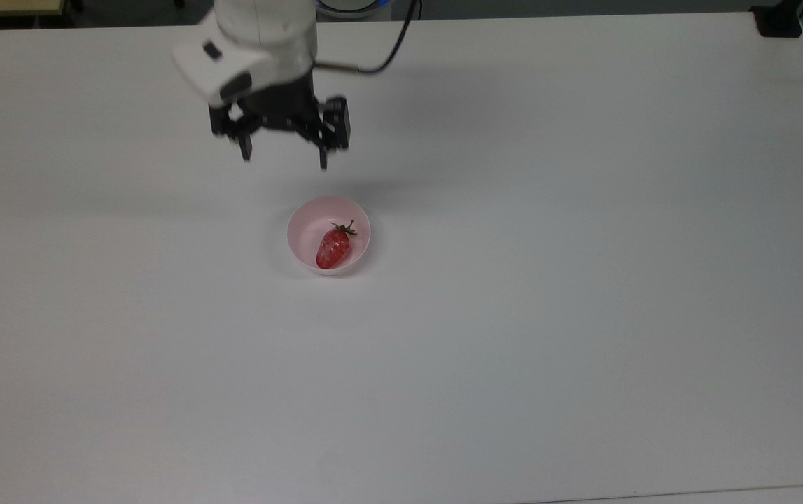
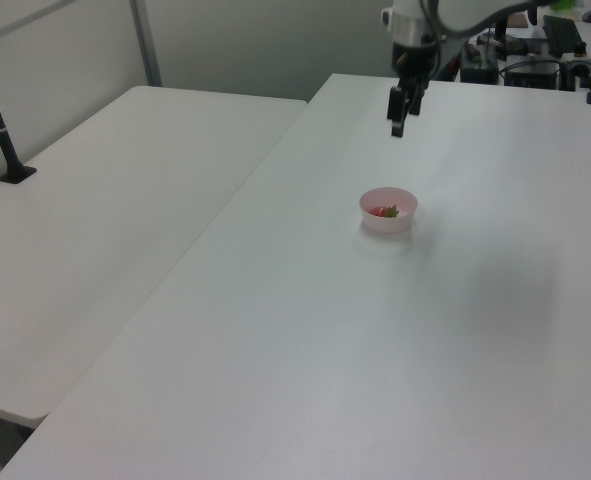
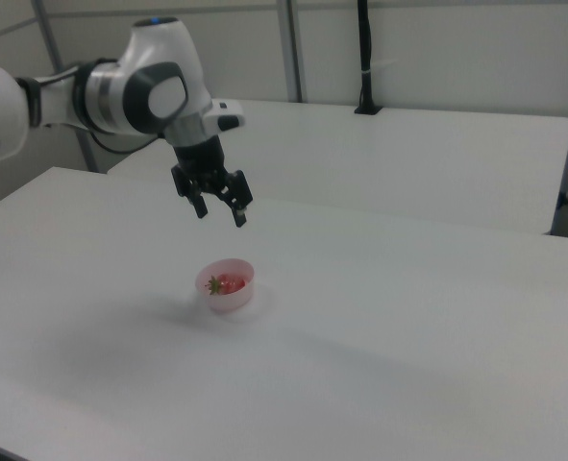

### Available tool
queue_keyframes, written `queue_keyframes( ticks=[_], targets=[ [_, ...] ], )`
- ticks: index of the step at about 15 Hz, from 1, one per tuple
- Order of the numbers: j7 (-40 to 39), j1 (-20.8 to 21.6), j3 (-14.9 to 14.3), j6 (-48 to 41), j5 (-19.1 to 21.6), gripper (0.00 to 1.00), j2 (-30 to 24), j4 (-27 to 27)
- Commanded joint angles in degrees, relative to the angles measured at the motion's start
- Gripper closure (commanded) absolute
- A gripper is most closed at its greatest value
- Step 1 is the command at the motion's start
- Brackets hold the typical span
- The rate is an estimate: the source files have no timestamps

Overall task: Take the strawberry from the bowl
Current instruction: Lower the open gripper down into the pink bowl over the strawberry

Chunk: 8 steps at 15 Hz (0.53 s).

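Note:
A glossy red strawberry (image 1: 333, 249) with a green cap lies inside a small pale pink bowl (image 1: 303, 222) on the white table. The same strawberry (image 3: 230, 283) and bowl (image 3: 228, 299) appear in the right view, and the bowl (image 2: 388, 220) with the strawberry (image 2: 384, 211) in the left view. My gripper (image 1: 284, 162) hangs open in the air, above the table and short of the bowl toward the top view's upper left. It holds nothing. In the right view the gripper (image 3: 220, 213) hovers well above the bowl.
The white table (image 1: 583, 280) stretches widely around the bowl. A second white table (image 2: 115, 200) adjoins it on the left view's left, with a black post (image 2: 0, 130) on it. A black mount (image 1: 778, 21) sits at the top view's upper right corner.

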Motion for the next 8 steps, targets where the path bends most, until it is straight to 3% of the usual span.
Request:
queue_keyframes(
  ticks=[1,8],
  targets=[
    [-4.46,0.38,-0.24,4.14,1.04,0.16,4.59,1.00],
    [-5.81,3.28,-0.15,7.22,0.86,0.20,10.84,0.22]
  ],
)
